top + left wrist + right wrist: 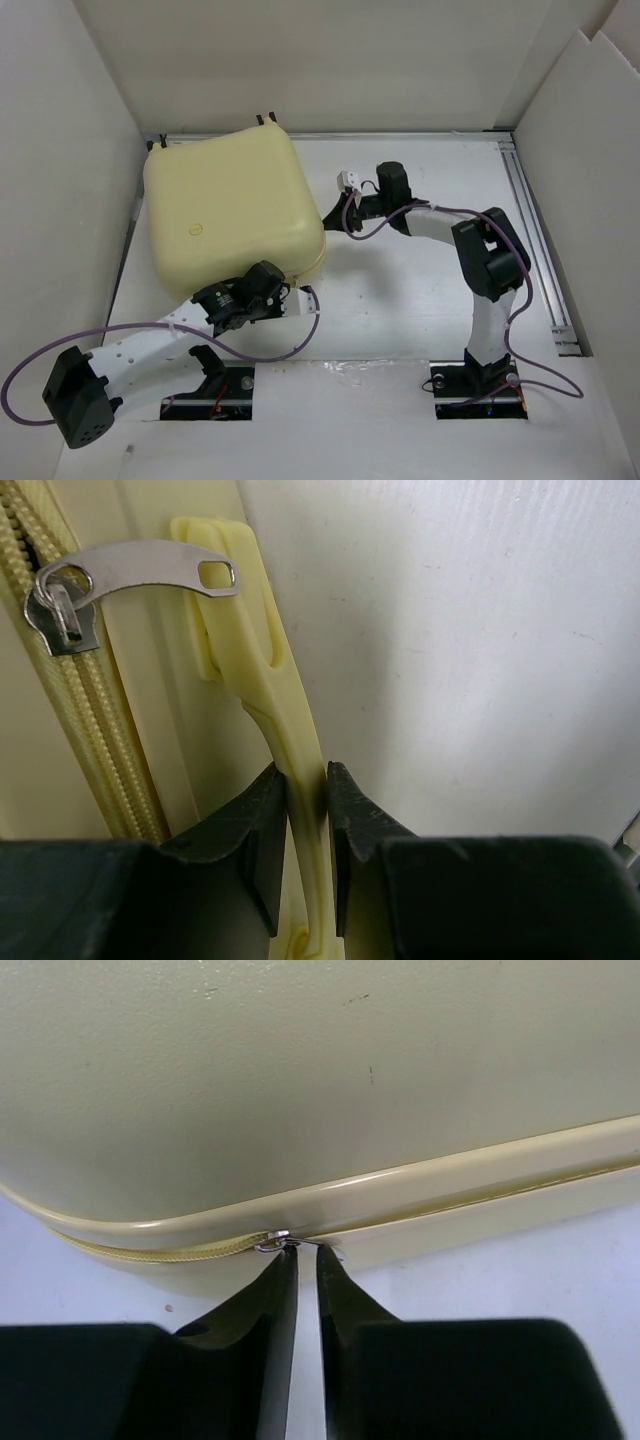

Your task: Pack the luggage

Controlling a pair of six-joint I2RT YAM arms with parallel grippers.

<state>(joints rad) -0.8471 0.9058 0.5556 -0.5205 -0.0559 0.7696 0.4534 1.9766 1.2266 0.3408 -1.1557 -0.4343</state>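
Your left end effector (305, 810) clamps the side handle (285, 710) of the luggage (230, 215), likely bracing the case, lid down at the table's (420, 300) far left, while your right end effector (307, 1260) stands almost closed at the zipper pull (272, 1244), grip not discernible.

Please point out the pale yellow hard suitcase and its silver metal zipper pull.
Pale yellow hard suitcase (230, 210): top external view, lid centre.
Silver metal zipper pull (140, 565): left wrist view, flat tab.

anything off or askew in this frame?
Nothing damaged or spilled. The suitcase lies skewed to the table edges, and its handle bends off the shell where the left gripper pinches it.
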